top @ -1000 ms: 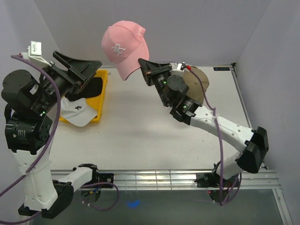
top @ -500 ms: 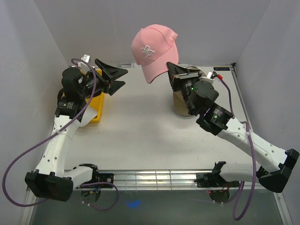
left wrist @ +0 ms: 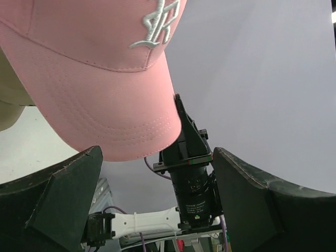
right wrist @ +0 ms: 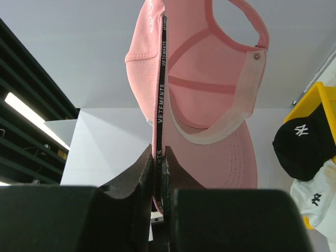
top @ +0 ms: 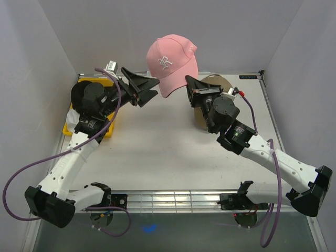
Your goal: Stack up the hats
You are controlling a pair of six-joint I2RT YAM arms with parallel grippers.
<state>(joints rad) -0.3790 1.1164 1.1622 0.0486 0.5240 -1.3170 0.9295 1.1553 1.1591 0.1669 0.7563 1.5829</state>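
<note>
The pink cap [top: 170, 60] hangs in the air above the far middle of the counter [top: 157, 152], touching nothing below it. The right fingers [right wrist: 139, 173] are clenched on its lower edge. In the right wrist view they pinch a thin black inner band with white lettering, and the join itself sits in a dark slit between the two pads. That view looks up into the hollow of the cap, with the back strap at the top and the brim lower down, its end lost behind the fingers.

The left fingers [left wrist: 68, 194] are spread wide and grasp nothing. From above they point at the pink cap from its left, close to the brim. Whether a tip touches the fabric cannot be told there. In the left wrist view the brim hangs above the gap between them, its lower edge meeting the tip of the left one in the picture. The top of the cap is cut off by the frame in that view, and only the lower part of its white logo shows.

The tan cap [top: 220, 83] lies on the counter at the far right. Most of it is covered by the right arm, so its brim and logo cannot be made out.

The black cap [right wrist: 299, 149] sits in the yellow tray [right wrist: 310, 102] at the far left, with the white cap [right wrist: 317, 202] just beside it, cut off at the frame edge. In the top view the left arm hides most of the tray and both caps.
</note>
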